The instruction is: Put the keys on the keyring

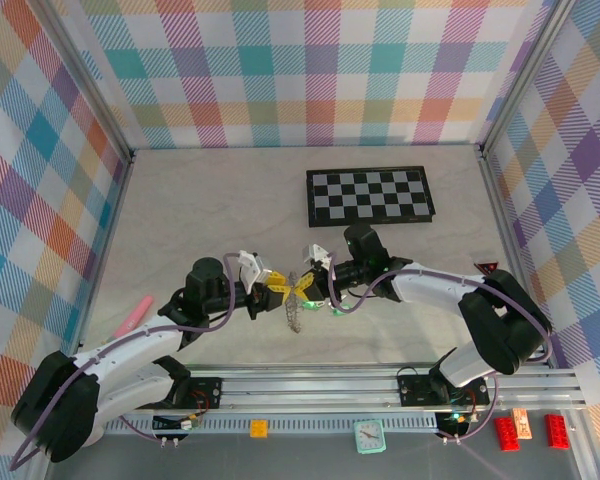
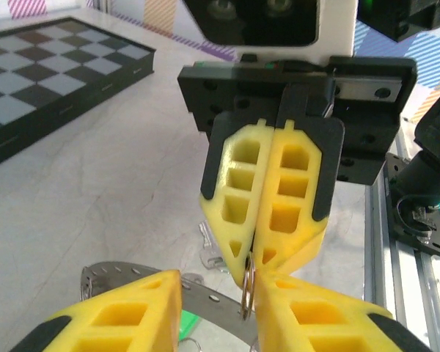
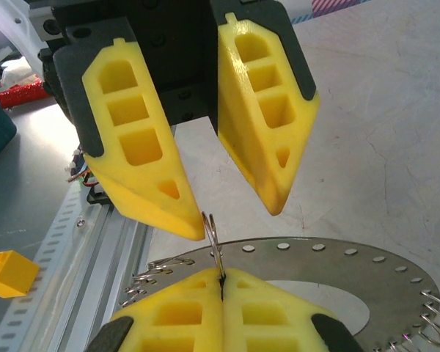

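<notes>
Left hand (image 3: 237, 218) is found released, its fingers (image 3: 139, 176) parted beside the keyring (image 3: 337, 258), which is held over the counter (image 3: 381, 110) between both arms; right hand (image 3: 221, 277) is clenched on its edge loop, presumably steadying it for threading.

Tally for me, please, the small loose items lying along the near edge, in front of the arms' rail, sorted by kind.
Red bricks: 2
Yellow-orange brick: 1
Small clock: 1
Pale orange piece, too small to identify: 1
Total: 5
</notes>
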Available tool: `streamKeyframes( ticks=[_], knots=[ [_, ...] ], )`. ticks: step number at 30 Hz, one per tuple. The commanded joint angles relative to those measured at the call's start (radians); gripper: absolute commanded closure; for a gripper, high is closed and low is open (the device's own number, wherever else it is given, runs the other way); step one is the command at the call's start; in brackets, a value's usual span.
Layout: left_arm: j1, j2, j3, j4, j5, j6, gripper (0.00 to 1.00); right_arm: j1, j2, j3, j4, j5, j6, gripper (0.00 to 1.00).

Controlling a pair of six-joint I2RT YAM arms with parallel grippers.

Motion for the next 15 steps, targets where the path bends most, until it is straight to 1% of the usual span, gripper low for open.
streamKeyframes(
  ticks=[1, 4, 7, 12, 15],
  knots=[
    [-0.016, -0.016, 0.002, -0.052, -0.014, 0.038, 0.68, 0.009, -0.016, 0.036, -0.047, -0.014, -0.055, 1.00],
    [-0.020, 0.005, 0.018, -0.077, 0.002, 0.060, 0.69, 0.009, -0.016, 0.049, -0.077, -0.014, -0.068, 1.00],
    [-0.020, 0.025, 0.037, -0.099, 0.016, 0.083, 0.72, 0.012, -0.018, 0.067, -0.118, -0.009, -0.086, 1.00],
    [-0.020, 0.035, 0.060, -0.115, 0.028, 0.106, 0.79, 0.026, -0.025, 0.094, -0.188, 0.007, -0.125, 1.00],
    [-0.020, 0.031, 0.064, -0.117, 0.022, 0.109, 0.79, 0.035, -0.026, 0.111, -0.231, 0.020, -0.150, 1.00]
  ],
)
